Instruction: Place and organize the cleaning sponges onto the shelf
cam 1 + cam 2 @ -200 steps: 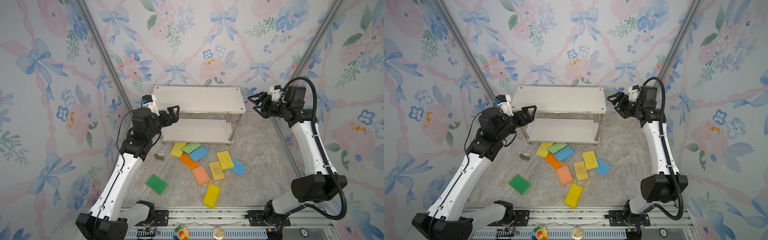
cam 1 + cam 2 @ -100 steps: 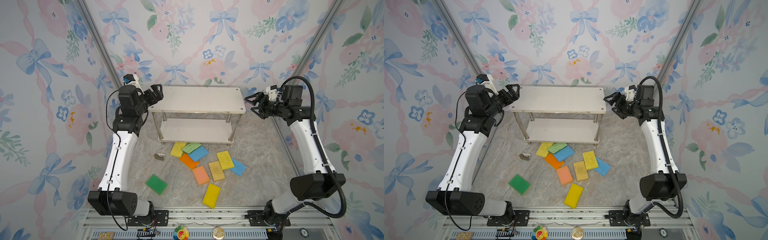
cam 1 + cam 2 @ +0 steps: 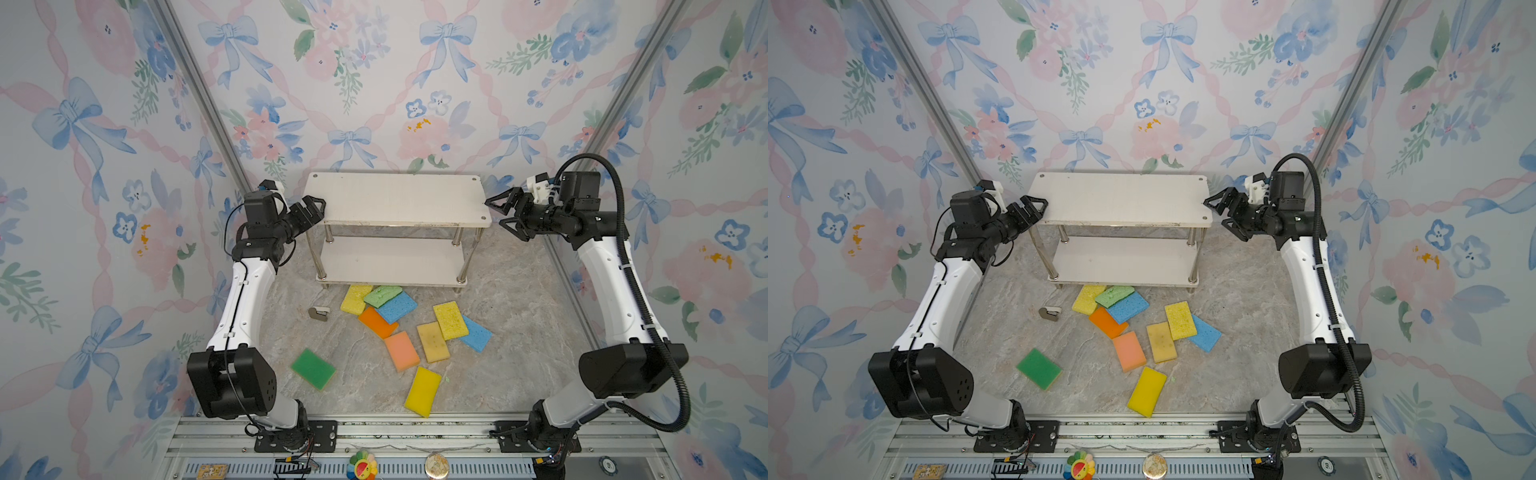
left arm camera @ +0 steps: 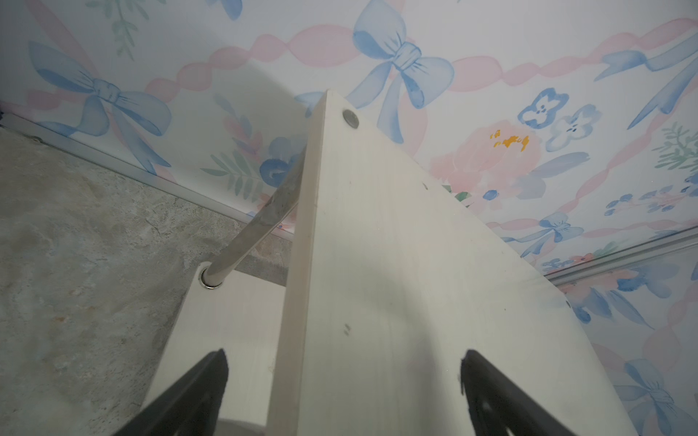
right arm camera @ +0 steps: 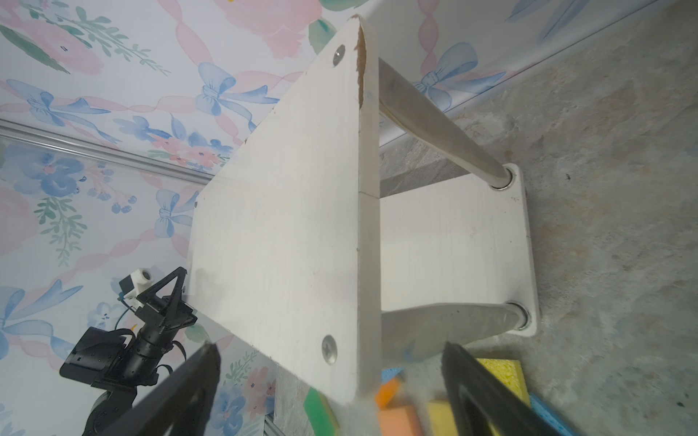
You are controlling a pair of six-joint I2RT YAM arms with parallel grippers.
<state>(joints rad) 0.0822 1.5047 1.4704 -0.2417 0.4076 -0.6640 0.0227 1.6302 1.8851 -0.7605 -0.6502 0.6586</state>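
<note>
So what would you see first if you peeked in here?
Probably the bright jumble of rectangular foam sponges, yellow, blue, orange and green, scattered on the grey floor in front of the white two-tier shelf with metal posts, which is bare. Then the black left gripper and right gripper, both open, one at each end of its top.

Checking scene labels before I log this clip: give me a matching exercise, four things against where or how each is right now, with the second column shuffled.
1. dark green sponge
2. light green sponge
3. stained tan sponge
4. left claw

A. open, at one end of the shelf top board
B. between a peach sponge and a yellow sponge
C. alone, apart from the rest
D. lying across a blue sponge

Pairs: 1-C, 2-D, 3-B, 4-A
</note>
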